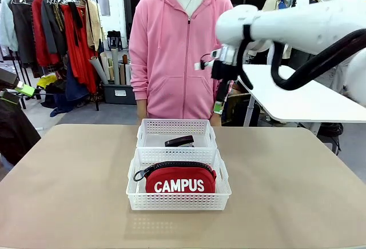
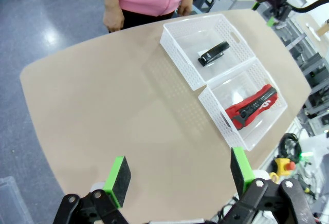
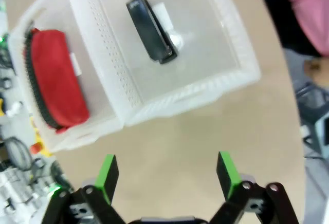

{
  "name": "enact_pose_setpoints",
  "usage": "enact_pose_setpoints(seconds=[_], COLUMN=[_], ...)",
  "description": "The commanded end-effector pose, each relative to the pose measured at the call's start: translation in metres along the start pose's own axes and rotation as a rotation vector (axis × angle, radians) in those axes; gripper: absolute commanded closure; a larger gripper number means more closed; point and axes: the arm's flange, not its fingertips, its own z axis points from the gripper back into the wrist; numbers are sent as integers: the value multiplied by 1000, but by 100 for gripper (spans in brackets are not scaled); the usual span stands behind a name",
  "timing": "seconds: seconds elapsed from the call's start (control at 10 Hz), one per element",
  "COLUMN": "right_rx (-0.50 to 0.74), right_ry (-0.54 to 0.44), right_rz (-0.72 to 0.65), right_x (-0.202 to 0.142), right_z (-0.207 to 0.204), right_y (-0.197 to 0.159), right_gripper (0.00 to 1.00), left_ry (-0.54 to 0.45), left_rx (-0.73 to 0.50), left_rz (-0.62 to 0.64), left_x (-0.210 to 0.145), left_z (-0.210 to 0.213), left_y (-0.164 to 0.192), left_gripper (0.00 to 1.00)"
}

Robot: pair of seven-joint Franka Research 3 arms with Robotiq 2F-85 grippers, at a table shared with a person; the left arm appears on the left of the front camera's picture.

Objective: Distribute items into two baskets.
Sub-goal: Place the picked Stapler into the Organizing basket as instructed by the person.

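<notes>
Seemingly sorted: pouch (image 1: 179,179) in near basket (image 1: 135,192), stapler (image 1: 179,141) in far basket (image 1: 150,127); both grippers, left gripper (image 2: 179,175) & right gripper (image 3: 167,175), spread, empty—retract high, w/o clipping rims.

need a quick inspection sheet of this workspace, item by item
surface: tan table, bare apart from the baskets
job's things: red pouch lies in the near basket; black stapler lies in the far basket; baskets touch end to end
clutter: nothing seen on the table
grippers: left gripper open, holding nothing; right gripper open, holding nothing, above the table
cables: black hose along the right arm
surroundings: person in a pink hoodie at the far side; clothes rack behind
</notes>
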Motion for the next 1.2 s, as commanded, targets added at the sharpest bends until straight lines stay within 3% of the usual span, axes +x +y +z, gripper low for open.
enact_pose_setpoints(seconds=[0.0,0.3,0.5,0.6,0.8,1.1], right_rx=[-7,24,14,65,195,344], right_ry=[-91,-228,-366,-447,-561,-626], right_rz=[-99,-242,-388,-449,-528,-631], right_x=[-67,-163,-228,-255,-294,-328], right_z=[10,35,48,56,59,38], right_y=[35,54,68,67,67,82], right_gripper=[0,0,0,0,0,0], left_ry=[-3,-3,-3,-3,-3,-3], left_rx=[-5,-5,-5,-5,-5,-5], left_rz=[11,11,11,11,11,11], left_x=[-1,-1,-1,-1,-1,-1], left_z=[0,0,0,0,0,0], left_y=[-1,-1,-1,-1,-1,-1], left_gripper=[0,0,0,0,0,0])
